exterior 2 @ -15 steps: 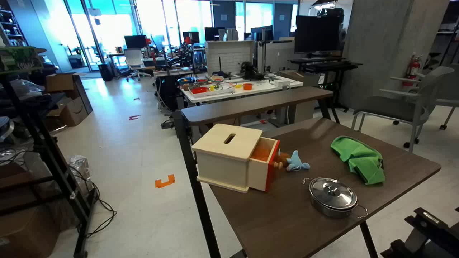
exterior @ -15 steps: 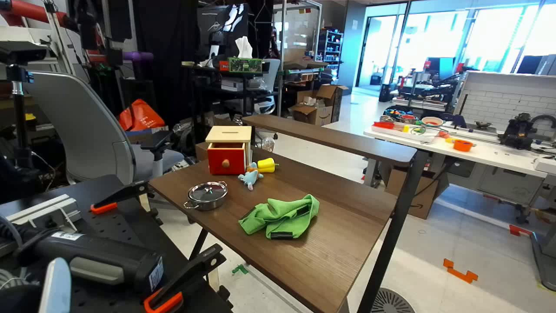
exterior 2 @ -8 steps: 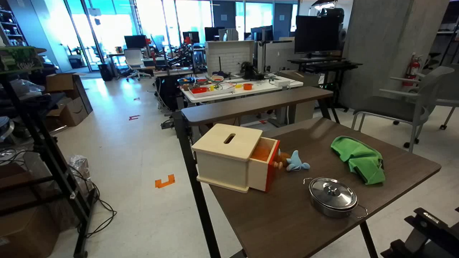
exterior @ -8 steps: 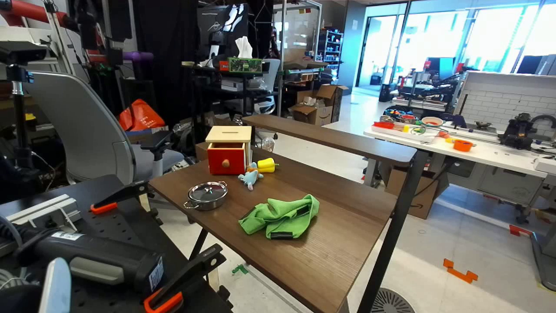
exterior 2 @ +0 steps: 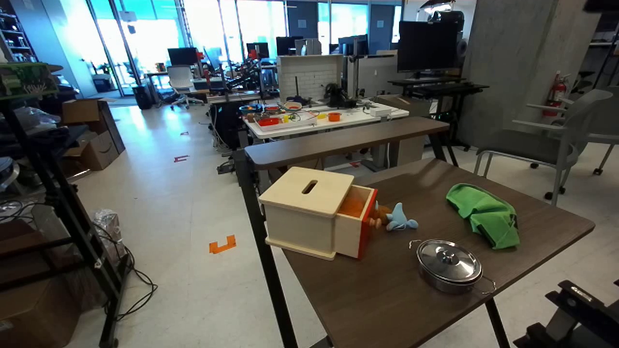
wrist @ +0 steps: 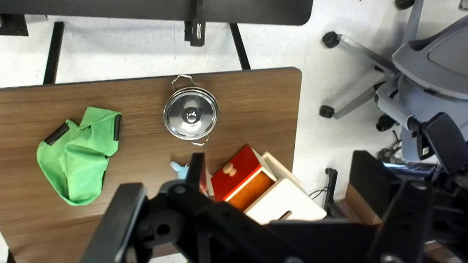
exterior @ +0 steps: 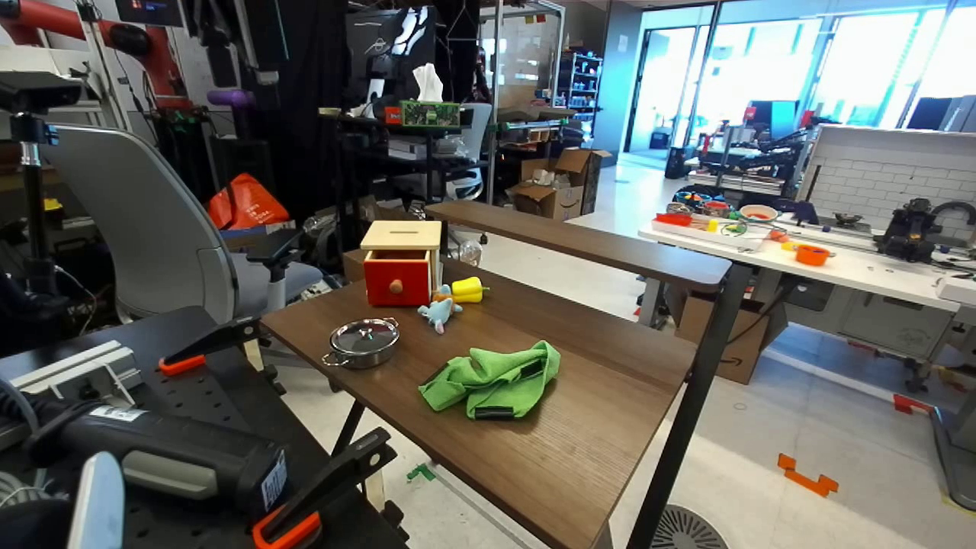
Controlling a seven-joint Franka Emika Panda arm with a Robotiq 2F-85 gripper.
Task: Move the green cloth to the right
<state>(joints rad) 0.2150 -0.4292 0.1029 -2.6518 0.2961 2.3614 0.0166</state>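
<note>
The green cloth [exterior: 503,380] lies crumpled on the brown table [exterior: 602,427], with black strips on its edges. It also shows in an exterior view [exterior 2: 483,208], beyond the pot. In the wrist view the cloth [wrist: 86,157] is at the left, well apart from my gripper. My gripper [wrist: 280,162] is open, its two dark fingers wide apart with nothing held between them. It is above the table, and the wooden box shows between the fingers from below. A dark shape at the top right corner of an exterior view [exterior 2: 601,6] may be part of the arm.
A lidded steel pot [wrist: 191,114] stands near the table edge. A wooden box [exterior 2: 309,208] has its red drawer [exterior: 398,280] pulled open. A blue toy [exterior: 440,311] and a yellow pepper [exterior: 469,290] lie beside it. A raised shelf [exterior: 579,236] runs along one side.
The cloth and the table objects have not moved. A dark shape has appeared at the top right corner of an exterior view. Dark parts at the top left of an exterior view have shifted.
</note>
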